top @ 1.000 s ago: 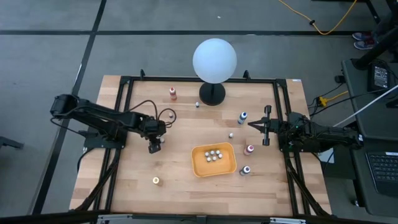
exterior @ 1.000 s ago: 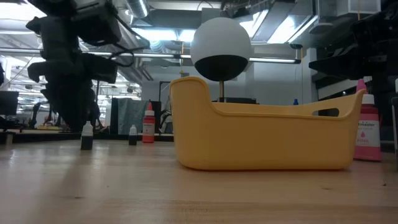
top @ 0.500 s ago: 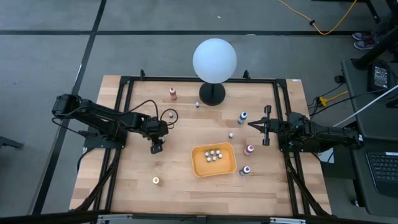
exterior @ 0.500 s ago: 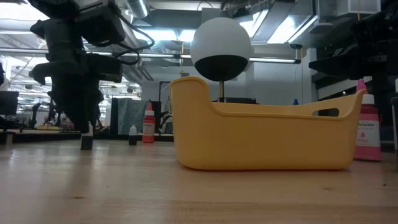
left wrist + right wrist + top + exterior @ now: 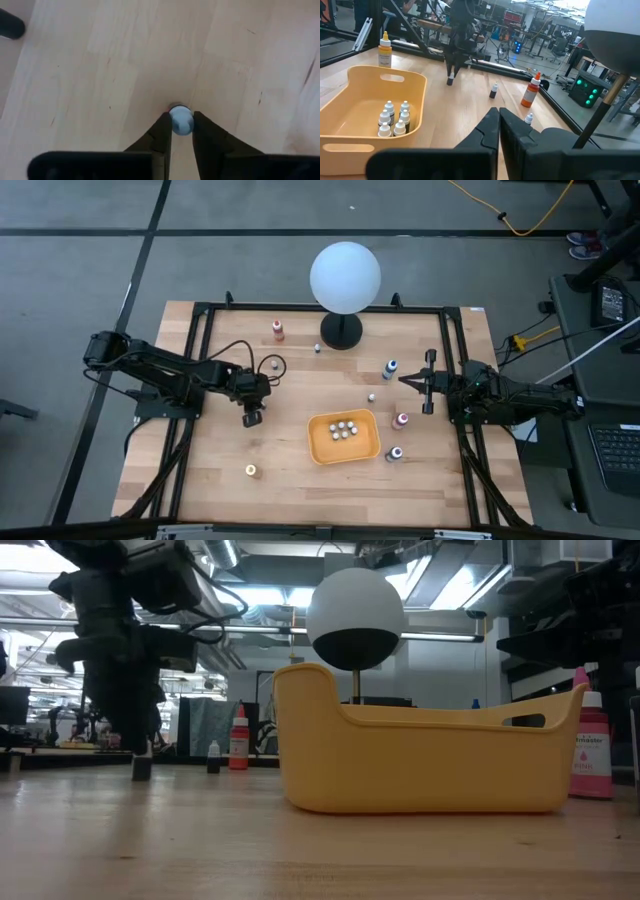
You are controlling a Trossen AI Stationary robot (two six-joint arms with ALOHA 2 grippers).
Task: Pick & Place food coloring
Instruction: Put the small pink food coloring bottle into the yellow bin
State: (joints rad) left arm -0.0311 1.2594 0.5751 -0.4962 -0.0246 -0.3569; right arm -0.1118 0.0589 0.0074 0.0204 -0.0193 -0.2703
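Note:
A small dark food coloring bottle with a pale cap stands upright on the table, left of the middle. My left gripper is over it, pointing steeply down, shut on it. Other food coloring bottles stand about: an orange-red one at the far side, and blue, pink and purple ones on the right. My right gripper waits shut and level at the table's right, touching nothing. My left gripper pinches the bottle's pale cap between its two fingertips, one on each side. The fingers come from above, slanting steeply down. The bottle stands upright with its base on the table.
A yellow tray with several white-capped bottles stands near the table's middle. A globe lamp is at the far edge. A yellow-capped bottle stands near the front left. Three other tiny bottles stand loose. Bare wood lies around the left gripper.
My left gripper has tipped a little down over the small dark bottle. Its pale cap, which showed below the fingers a second ago, is now covered in the low view. The fingers have drawn in on the cap. The bottle has stayed in place.

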